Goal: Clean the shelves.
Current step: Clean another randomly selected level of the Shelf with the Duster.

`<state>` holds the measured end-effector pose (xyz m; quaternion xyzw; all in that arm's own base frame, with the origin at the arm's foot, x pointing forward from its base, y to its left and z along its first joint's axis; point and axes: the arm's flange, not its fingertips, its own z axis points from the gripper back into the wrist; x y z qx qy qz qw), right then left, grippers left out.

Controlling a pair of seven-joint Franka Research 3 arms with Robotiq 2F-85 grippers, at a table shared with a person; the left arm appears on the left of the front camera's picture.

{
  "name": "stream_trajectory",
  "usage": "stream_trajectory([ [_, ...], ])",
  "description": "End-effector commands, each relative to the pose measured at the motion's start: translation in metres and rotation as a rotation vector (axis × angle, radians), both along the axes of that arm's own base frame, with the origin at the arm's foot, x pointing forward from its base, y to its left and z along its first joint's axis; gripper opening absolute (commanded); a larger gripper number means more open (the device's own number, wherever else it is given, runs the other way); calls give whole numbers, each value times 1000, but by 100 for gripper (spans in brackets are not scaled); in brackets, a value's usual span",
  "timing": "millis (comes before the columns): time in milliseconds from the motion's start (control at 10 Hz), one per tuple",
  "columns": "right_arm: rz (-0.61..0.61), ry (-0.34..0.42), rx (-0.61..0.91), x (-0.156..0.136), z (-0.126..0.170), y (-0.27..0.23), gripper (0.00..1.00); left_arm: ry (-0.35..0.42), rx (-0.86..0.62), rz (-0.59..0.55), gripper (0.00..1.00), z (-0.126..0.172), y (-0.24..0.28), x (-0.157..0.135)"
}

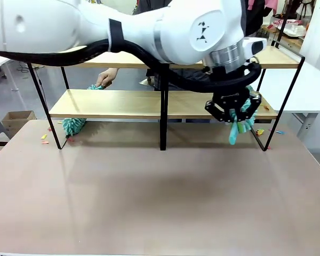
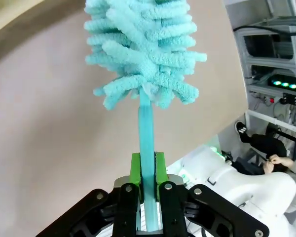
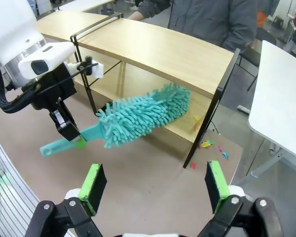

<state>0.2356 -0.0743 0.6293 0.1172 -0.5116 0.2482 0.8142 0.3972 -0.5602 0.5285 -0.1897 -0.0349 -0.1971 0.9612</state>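
The shelves [image 1: 122,104] stand across the far half of the table, two light-wood boards in a black frame. My left gripper [image 1: 236,114] hangs at their right end, shut on the handle of a teal fluffy duster [image 1: 240,128]. In the left wrist view the green pads [image 2: 135,170] clamp the duster's [image 2: 143,44] thin handle. The right wrist view shows the duster's head [image 3: 143,116] lying on the lower board of the shelves [image 3: 158,49], near the right post, with the left gripper [image 3: 69,129] on its handle. My right gripper [image 3: 154,185] stands open above the table, with nothing between its fingers.
A person's hand [image 1: 106,78] holds a second teal duster behind the lower board at the left. The duster's head shows under that board. Coloured scraps [image 3: 207,144] lie by the right leg, others [image 1: 44,137] at the left. A white table [image 1: 288,85] stands to the right.
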Motion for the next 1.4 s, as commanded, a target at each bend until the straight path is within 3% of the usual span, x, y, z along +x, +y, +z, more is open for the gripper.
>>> stream_trajectory([
  [0,-3,-2,0,0,0,-1,100,-12,-3,-4,12,7,-33,12],
  [300,-3,-2,0,0,0,-1,100,40,-118,-151,12,5,-75,5],
  [600,-3,-2,0,0,0,-1,100,26,-189,-107,12,7,-66,13],
  [1000,-3,-2,0,0,0,-1,100,61,-140,-153,12,14,-32,5],
  [1300,-3,-2,0,0,0,-1,100,-32,-193,-197,12,47,51,-30],
])
